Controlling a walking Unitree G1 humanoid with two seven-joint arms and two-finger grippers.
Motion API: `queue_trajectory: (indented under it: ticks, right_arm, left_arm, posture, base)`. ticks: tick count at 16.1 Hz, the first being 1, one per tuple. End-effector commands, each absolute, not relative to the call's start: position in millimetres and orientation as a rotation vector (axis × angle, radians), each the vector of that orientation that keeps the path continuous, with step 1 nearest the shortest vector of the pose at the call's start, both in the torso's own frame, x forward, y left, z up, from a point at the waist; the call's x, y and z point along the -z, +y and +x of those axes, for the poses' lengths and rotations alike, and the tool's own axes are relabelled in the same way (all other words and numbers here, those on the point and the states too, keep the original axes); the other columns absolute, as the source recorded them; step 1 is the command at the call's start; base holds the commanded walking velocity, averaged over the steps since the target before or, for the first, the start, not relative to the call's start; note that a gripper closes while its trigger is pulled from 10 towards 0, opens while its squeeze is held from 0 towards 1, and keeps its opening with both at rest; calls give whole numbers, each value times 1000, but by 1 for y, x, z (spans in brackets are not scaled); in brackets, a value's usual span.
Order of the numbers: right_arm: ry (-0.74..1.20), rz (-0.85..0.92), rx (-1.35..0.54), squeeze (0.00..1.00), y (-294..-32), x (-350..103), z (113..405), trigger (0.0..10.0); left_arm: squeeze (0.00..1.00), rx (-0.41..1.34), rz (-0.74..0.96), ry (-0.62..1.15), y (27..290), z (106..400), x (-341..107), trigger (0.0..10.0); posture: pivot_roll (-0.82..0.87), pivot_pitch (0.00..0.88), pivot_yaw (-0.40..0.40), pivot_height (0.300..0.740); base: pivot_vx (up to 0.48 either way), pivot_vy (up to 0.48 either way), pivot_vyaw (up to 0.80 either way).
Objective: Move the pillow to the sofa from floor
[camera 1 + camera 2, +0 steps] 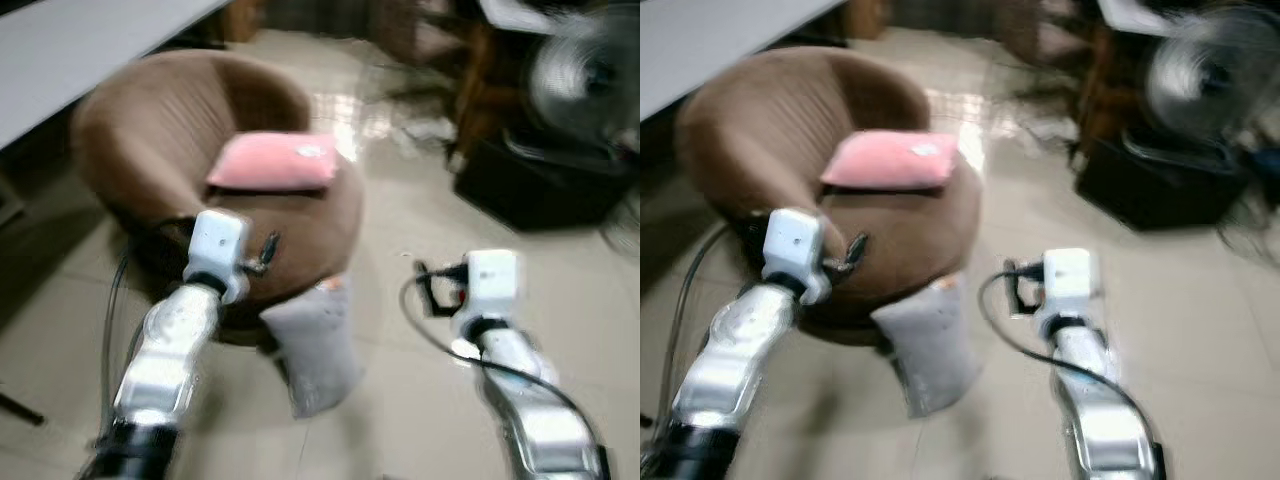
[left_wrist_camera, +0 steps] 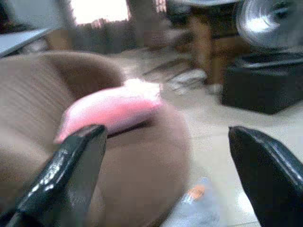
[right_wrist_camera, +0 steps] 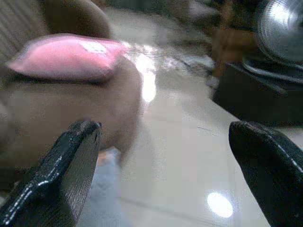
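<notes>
While both silver arms reach forward over the pale tiled floor (image 1: 400, 400), the pink flat soft pillow (image 1: 273, 160) lies on the seat of the round brown fabric sofa chair (image 1: 150, 130), near its backrest. A second, grey-white pillow (image 1: 315, 345) stands on the floor, leaning against the front of the chair. The left gripper (image 2: 165, 179) is in front of the chair, its two black fingers spread wide and holding nothing. The right gripper (image 3: 163, 175) is over the floor, beside the chair, and its fingers are also spread wide apart and empty. A black box (image 1: 540, 185) and a round fan (image 1: 585, 70) stand behind, on the right. The head views are blurred.
</notes>
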State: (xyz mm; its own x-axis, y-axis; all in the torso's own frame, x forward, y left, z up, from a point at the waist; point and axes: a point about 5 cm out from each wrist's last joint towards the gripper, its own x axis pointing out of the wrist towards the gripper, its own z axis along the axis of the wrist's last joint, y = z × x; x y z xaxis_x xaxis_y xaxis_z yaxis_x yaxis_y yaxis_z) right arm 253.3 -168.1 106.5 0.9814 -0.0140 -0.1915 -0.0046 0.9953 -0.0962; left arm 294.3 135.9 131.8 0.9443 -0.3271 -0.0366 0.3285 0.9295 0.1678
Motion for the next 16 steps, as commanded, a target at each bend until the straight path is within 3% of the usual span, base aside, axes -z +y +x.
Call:
queue_trajectory:
  ticks: [1,16]
  right_arm:
    - [183,-93,-9,0,-162,-109,254,10000]
    - [163,-104,-15,0,-162,-110,254,10000]
  left_arm:
    - [0,314,200,8,144,294,-132,10000]
    - [0,324,143,-76,139,295,-138,10000]
  posture:
    - [-42,0,21,740]
    - [-47,0,16,740]
  base:
    - [0,480,0]
    - [0,465,-747]
